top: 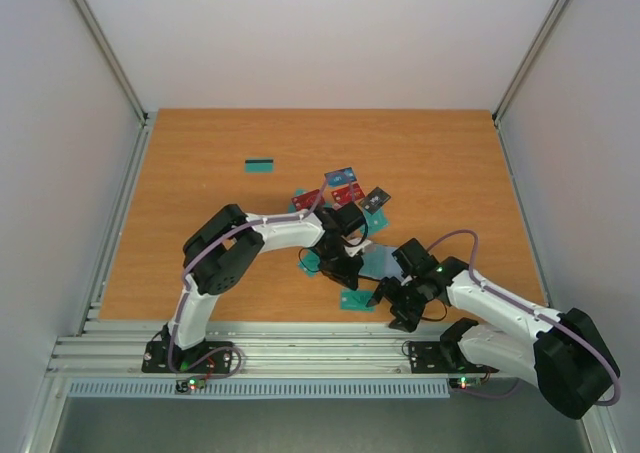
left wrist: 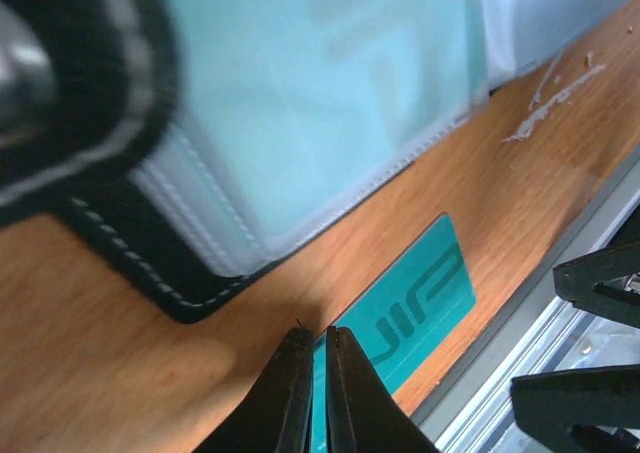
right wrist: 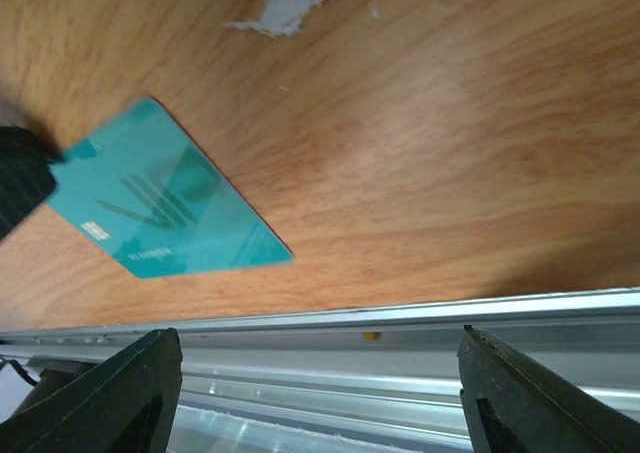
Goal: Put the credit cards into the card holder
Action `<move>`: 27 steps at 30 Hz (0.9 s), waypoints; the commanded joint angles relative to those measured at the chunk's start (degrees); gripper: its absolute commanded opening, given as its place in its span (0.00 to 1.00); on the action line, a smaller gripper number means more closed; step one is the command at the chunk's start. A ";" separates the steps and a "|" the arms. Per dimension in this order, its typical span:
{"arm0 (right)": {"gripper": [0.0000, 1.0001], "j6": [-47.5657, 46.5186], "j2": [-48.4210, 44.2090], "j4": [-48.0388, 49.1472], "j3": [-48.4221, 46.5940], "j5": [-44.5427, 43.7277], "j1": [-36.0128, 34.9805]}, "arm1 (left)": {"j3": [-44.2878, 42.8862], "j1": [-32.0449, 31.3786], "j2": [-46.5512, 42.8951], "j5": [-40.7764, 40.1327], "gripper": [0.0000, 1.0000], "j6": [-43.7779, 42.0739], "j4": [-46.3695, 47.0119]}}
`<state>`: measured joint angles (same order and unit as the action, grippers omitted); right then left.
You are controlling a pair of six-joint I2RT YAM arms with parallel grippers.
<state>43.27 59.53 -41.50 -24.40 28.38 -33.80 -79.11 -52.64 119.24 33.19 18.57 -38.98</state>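
The tabletop [top: 450, 163] in front of me is orange-brown wood, with pale scuffs [right wrist: 290, 3] in its surface close to the metal rail [right wrist: 400, 318] along my near edge. A striped teal card [top: 260, 165] lies alone toward the far left. Near the middle I see a loose cluster lying flat: a blue card [top: 340, 174], two red cards [top: 348, 192] and a dark grey card [top: 376, 198]. The open card holder [left wrist: 150, 273] lies flat closer to me, with a printed teal card [left wrist: 410, 313] just beside it, near the rail.

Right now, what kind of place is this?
Probably a robot test booth: two robot arms bolted to a metal rail, and a wooden table boxed in by plain white walls.
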 commanded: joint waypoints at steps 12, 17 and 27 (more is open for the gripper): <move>0.76 11.31 6.03 12.31 2.90 -2.94 -6.20 | 2.60 -2.90 -0.13 -0.83 0.06 3.00 1.69; 0.75 11.27 8.19 14.60 3.19 -2.78 -8.18 | 2.70 -2.95 -3.56 -1.28 0.06 3.36 1.38; 0.66 10.52 9.24 19.71 4.45 -2.76 -8.52 | 7.00 -2.90 -3.03 -0.32 0.06 3.95 3.69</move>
<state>54.13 67.77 -27.11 -21.41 27.53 -41.74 -75.40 -55.22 117.12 33.26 21.85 -37.08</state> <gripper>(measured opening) 0.677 0.060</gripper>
